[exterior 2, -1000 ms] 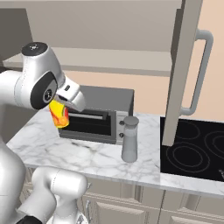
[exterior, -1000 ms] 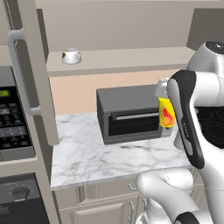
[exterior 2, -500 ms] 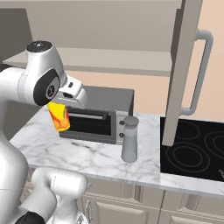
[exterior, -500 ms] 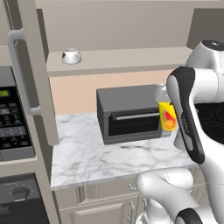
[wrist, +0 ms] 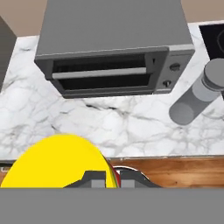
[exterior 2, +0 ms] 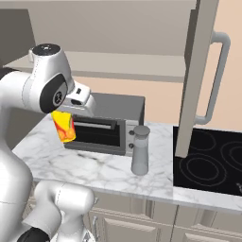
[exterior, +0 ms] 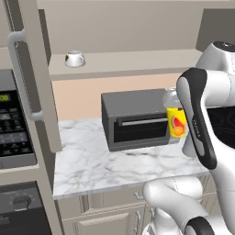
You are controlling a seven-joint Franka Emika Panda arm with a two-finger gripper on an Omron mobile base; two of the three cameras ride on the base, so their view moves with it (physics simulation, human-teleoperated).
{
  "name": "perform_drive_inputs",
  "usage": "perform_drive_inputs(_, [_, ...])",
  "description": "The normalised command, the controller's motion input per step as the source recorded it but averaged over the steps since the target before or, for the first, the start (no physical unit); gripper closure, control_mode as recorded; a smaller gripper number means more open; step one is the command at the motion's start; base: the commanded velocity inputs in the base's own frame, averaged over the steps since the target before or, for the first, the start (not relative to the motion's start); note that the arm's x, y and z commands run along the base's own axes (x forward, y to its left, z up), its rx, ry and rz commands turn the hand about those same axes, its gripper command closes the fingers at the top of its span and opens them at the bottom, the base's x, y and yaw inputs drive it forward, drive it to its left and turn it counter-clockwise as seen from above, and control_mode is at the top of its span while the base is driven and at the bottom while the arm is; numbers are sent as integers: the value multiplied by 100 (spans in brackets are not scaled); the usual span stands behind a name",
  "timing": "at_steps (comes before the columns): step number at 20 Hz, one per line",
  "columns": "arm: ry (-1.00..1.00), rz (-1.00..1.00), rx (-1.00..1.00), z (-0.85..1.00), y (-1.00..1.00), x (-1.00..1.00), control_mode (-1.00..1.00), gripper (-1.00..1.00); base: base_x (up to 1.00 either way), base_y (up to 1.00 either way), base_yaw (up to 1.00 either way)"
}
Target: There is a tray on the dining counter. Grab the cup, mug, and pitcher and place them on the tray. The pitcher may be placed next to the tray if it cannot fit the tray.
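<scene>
Cup [exterior 2: 63, 127], yellow with a red-orange design, hangs in the air clenched in the gripper [wrist: 107, 177], whose jaws pinch its rim, in front of the toaster oven [exterior 2: 105, 124] and above the marble counter [exterior 2: 90, 165]. It looks light, stiff and smooth-walled, so a rim pinch could slip if swung hard. Right of it, the pitcher [exterior 2: 140, 150] stands upright on the counter; tall and slim, it would tip easily and seems best gripped around its narrower neck. Far left, the mug [exterior: 75, 58] sits on a high ledge.
</scene>
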Motion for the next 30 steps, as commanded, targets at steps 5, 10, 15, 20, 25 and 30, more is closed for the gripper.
perform_drive_inputs(5, [0,0,0,0,0,0,100,100,-63,-1,-3])
perform_drive_inputs(10, [0,0,0,0,0,0,100,100,-63,-10,0])
perform_drive_inputs(15, [0,0,0,0,0,0,100,100,-49,-24,10])
perform_drive_inputs(20, [0,0,0,0,0,0,100,100,-47,-13,-24])
perform_drive_inputs(25, [0,0,0,0,0,0,100,100,-41,-3,-61])
perform_drive_inputs(30, [0,0,0,0,0,0,100,100,-36,0,-71])
